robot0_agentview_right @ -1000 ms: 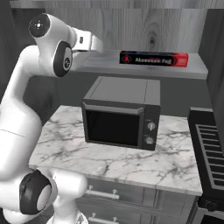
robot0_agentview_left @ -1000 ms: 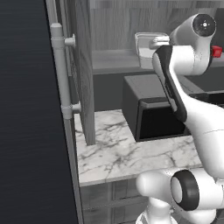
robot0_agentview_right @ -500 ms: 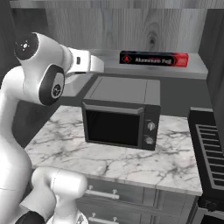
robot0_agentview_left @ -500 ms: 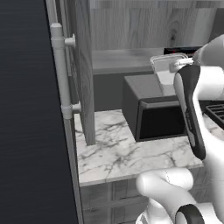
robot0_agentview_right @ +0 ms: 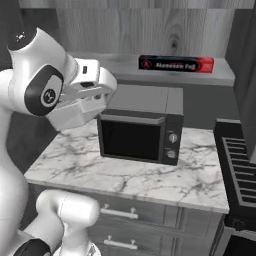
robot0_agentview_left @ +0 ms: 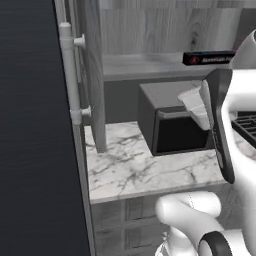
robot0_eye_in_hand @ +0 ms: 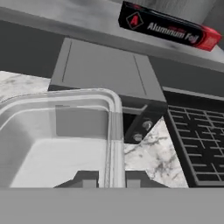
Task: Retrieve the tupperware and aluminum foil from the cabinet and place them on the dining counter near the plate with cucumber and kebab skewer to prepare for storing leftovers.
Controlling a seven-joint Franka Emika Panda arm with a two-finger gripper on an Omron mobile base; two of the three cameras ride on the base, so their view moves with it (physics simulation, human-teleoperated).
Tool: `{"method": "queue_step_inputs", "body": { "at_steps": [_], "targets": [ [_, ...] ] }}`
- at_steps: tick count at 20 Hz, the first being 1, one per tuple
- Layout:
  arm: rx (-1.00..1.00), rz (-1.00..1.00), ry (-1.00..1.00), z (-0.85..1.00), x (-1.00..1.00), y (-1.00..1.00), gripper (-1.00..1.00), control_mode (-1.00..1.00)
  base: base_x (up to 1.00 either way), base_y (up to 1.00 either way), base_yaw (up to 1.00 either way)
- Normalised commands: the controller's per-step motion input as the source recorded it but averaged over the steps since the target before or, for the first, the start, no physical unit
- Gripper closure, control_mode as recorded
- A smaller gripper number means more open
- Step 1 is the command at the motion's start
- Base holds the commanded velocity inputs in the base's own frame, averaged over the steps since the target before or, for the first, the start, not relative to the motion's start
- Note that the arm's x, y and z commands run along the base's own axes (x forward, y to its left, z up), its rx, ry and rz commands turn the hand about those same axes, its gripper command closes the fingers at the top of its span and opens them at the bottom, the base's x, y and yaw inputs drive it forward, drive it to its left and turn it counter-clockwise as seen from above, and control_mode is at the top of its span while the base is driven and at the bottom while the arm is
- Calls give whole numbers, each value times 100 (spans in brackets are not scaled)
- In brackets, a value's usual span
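Nearest you, the hand is clamped on the rim of the clear tupperware: in the hand view the two finger tips sit either side of the container's wall, with the tub's open basin spreading left and up from them. In the right base view the tupperware hangs at the end of the arm, clear of the marble desk and to the left of the microwave; in the left base view the tupperware shows as a pale wedge in front of the microwave. You look to be at the carry step, tub out of the cabinet and not yet anywhere near a dining counter; neither that counter nor the plate is in frame. A one-wall pinch on a light, slick tub is likely to let it swing, so keep the wrist level, turn slowly, and hold the tub's free end off the microwave's top edge as you back out. Mind the open cabinet door on the left side when the base turns. Beyond the microwave, the stove grate lies to its right. Farthest back, on the cabinet shelf, the aluminum foil box lies flat and untouched, so it remains to be fetched. Writing: the box is black with a red right end, white lettering reading "Aluminum Foil" in the hand view on the aluminum foil, with a red triangular logo bearing an "A" at its left end. No readable marks on the microwave or tub.
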Motion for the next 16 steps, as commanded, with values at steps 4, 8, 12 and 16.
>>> {"method": "queue_step_inputs", "body": {
  "at_steps": [4, 8, 12, 16],
  "targets": [
    [0, 0, 0, 0, 0, 0, 100, 100, -85, -3, 0],
    [0, 0, 0, 0, 0, 0, 100, 100, -100, -21, 0],
    [0, 0, 0, 0, 0, 0, 100, 100, -98, -46, -26],
    [0, 0, 0, 0, 0, 0, 100, 100, -52, -34, -62]
  ]
}}
